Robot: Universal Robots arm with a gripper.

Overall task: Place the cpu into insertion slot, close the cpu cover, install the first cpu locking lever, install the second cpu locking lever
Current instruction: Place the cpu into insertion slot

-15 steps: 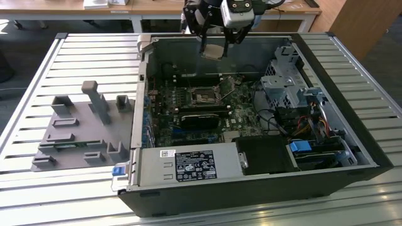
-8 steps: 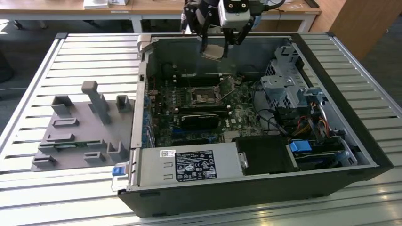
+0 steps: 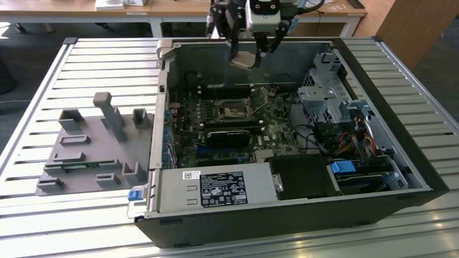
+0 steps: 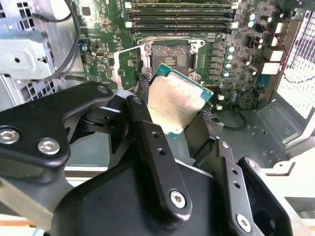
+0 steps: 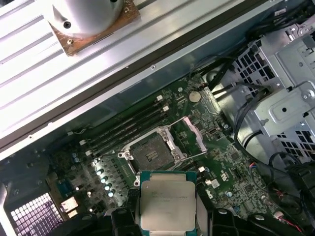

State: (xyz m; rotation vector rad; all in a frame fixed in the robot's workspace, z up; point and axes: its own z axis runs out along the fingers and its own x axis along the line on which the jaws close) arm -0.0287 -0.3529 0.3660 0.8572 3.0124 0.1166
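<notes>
My gripper [image 3: 251, 51] hangs above the far wall of the open computer case, shut on the cpu [image 3: 242, 60], which is tilted. In both wrist views the cpu [image 4: 174, 103] [image 5: 166, 204] shows its tan metallic face between the black fingers [image 4: 140, 86]. The insertion slot [image 3: 235, 111] [image 4: 170, 56] [image 5: 150, 152] lies open on the motherboard below, its dark centre bare. The cpu cover [image 5: 193, 132] [image 3: 259, 97] stands raised at one side of the slot. The cpu is well above the slot and touches nothing else.
Memory sticks [image 4: 179, 14] run beside the slot. A long black block [image 3: 228, 137] sits nearer the front, with the power supply [image 3: 215, 188] in front of it. A metal drive cage [image 3: 323, 99] with cables fills the exterior view's right. A grey fixture plate [image 3: 93, 150] lies on the slatted table.
</notes>
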